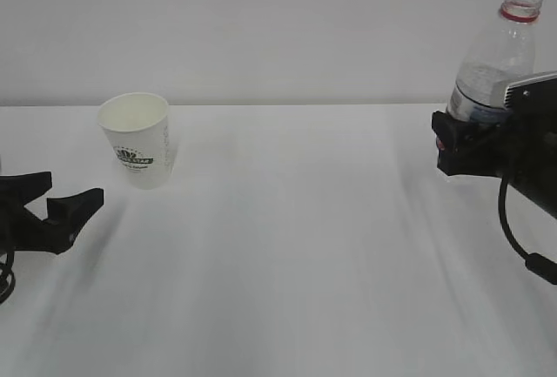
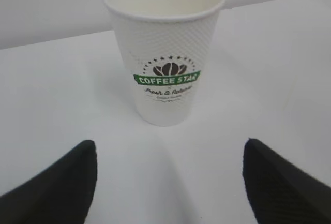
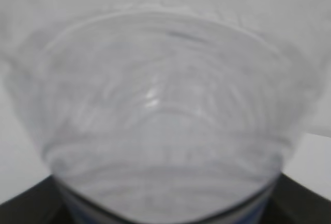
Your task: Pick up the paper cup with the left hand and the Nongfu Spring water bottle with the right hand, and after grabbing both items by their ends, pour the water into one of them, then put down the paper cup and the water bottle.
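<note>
Two tools are in view, one on each arm. On the left hand, the tool (image 1: 65, 198) sits low over the bench (image 1: 287, 246) with its two black fingers (image 2: 57, 188) spread wide and nothing between them; it points at the paper cup (image 1: 137, 139) from just short of it, without touching. One paper cup stands upright on the bench, open mouth up, white with a dotted texture and a green "COFFEE STAR" band on its side; from the left wrist view its inside looks plain white, and whether any water lies in it cannot be told.

On the right hand, the tool (image 1: 461, 138) is closed around the lower body of the one Nongfu Spring water bottle (image 1: 500, 55), which still stands on the bench at the right edge, neck uppermost and leaning slightly. Its red neck ring shows and no cap sits on it. In the right wrist view the clear, ribbed bottle (image 3: 155, 120) fills the frame, blurred. One black cable (image 1: 513, 229) loops below the right arm.
</note>
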### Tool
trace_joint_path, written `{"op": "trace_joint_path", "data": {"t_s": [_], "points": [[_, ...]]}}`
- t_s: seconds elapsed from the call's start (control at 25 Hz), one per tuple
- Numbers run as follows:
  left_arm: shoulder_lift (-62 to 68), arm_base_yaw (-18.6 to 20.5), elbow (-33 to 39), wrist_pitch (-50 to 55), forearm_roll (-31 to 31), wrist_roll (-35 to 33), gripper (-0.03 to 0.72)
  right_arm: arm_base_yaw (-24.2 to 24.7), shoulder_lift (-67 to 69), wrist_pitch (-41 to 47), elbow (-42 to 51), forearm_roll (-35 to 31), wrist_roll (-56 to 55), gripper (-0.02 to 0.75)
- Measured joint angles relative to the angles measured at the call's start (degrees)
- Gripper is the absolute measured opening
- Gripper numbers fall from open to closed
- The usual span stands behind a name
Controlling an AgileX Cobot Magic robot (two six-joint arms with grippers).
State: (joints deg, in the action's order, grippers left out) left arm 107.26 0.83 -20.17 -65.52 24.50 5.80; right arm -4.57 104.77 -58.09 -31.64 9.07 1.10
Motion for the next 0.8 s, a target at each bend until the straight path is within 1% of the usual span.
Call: {"op": "trace_joint_path", "data": {"t_s": [0.52,0.8], "points": [[6.9,0.0,-8.4,-0.3,2.3,0.0,0.655,0.0,0.0,0.1,0.0,0.2,0.0,0.486],[11.6,0.0,-12.8,-0.3,4.1,2.5,0.653,0.0,0.0,0.6,0.0,0.3,0.0,0.486]]}}
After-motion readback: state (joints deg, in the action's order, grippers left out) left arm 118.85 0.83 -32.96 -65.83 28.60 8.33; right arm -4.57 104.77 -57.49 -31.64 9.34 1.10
